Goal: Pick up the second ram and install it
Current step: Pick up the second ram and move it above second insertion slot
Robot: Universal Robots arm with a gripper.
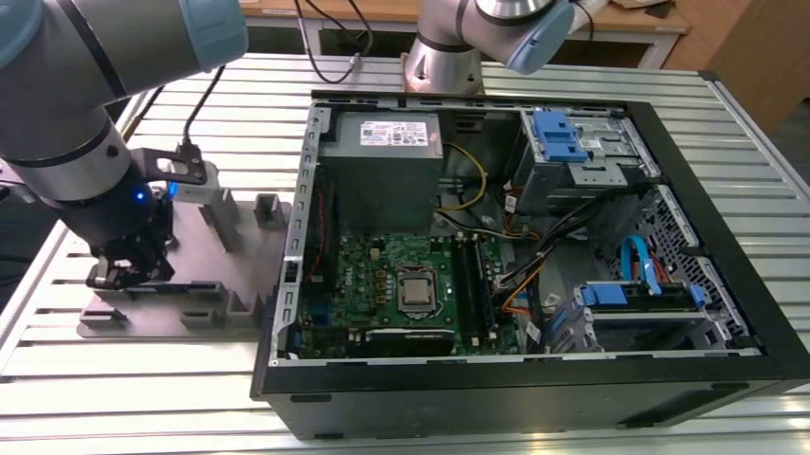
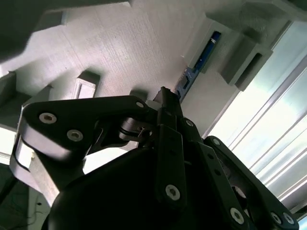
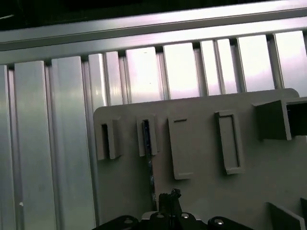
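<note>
Nearest the lens in the second wrist view stood the black linkage of the gripper (image 2: pixel 165 96), its tip low over the grey holder plate (image 2: pixel 120 43). The pincer was pressed together, pinching nothing.

Just beyond that tip lay the second ram (image 2: pixel 205 52), a slim bluish stick standing on edge in a slot between grey blocks of the plate. It sat in the holder, not in the computer. In the first wrist view the ram (image 3: pixel 147 136) ran as a thin dark line from its slot toward the gripper (image 3: pixel 171 195), which sat at or just beside its nearer end; contact could not be made out.

The plate rested on a slatted aluminium table (image 3: pixel 48 143). In the exterior view the gripper (image 1: pixel 120 273) hung over the plate (image 1: pixel 165 318) at the exterior view's left, just beside the open computer case (image 1: pixel 708 237).

Inside the case lay the green motherboard (image 1: pixel 367 275) with its CPU socket (image 1: pixel 418 289). Farther back was the grey power supply (image 1: pixel 379 180), carrying a white label (image 1: pixel 395 133) whose print was too small to read. A blue drive bracket (image 1: pixel 557 137) and a blue cable (image 1: pixel 633 261) showed toward the exterior view's right. Another arm's base (image 1: pixel 443 62) stood at the table's far edge.
</note>
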